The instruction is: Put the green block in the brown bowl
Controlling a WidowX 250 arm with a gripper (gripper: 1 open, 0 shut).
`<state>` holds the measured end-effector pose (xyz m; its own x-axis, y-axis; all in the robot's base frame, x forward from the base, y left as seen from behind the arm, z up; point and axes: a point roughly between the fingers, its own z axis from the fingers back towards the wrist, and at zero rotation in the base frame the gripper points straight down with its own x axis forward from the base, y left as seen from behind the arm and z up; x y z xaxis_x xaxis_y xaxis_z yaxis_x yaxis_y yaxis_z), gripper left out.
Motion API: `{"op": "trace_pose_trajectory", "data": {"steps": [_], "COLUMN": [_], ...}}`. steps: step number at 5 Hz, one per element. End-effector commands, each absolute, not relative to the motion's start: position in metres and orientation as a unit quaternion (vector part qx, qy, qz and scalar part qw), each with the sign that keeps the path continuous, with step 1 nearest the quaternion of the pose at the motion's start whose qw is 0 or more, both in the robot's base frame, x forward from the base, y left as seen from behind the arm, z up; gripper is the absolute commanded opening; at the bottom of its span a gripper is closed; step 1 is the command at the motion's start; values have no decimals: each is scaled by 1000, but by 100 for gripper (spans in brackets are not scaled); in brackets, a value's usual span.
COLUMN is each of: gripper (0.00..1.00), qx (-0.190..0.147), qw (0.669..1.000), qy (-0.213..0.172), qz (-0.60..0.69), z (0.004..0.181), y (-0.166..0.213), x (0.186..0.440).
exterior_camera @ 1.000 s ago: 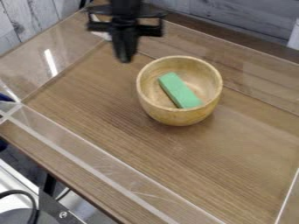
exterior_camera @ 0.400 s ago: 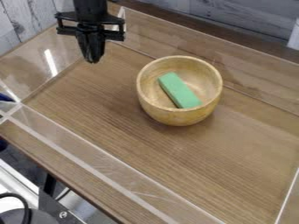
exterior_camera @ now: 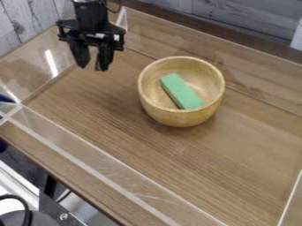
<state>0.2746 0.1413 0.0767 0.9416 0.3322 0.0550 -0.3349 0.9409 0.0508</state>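
Wood-grain tabletop (exterior_camera: 130, 150) filled most of the view, ringed by a low clear plastic wall (exterior_camera: 71, 146) whose near edge ran diagonally across the lower left. Behind it, at the top left, pale grey planks showed.

On the right half of the surface stood the brown bowl (exterior_camera: 181, 91), round, thick-walled and of light tan wood. Inside it lay the green block (exterior_camera: 179, 91), a flat bright green bar resting on the bowl's floor and slanting from upper left to lower right. The block sat wholly within the rim, touching nothing but the bowl.

Well to the left of the bowl, near the far left part of the table, the black gripper (exterior_camera: 92, 60) hung pointing straight down. Its 2 fingers (exterior_camera: 80, 53) stood spread apart with bare wood visible in the gap, released and grasping nothing. It was clear of both bowl and block.
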Motion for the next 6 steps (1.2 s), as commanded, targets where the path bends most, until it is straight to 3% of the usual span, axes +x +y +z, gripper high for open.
{"op": "trace_pose_trajectory", "data": {"steps": [1,2,3,5,6], "gripper": [100,100,100,100,100], "qx": [35,32,27,-65,-60], "qw": [984,984,985,984,981], "qy": [-91,-116,-130,-142,-154], "qz": [151,132,109,85,102], "z": [120,142,147,160,156], "y": [144,144,146,133,113], "x": [274,263,253,254,254]}}
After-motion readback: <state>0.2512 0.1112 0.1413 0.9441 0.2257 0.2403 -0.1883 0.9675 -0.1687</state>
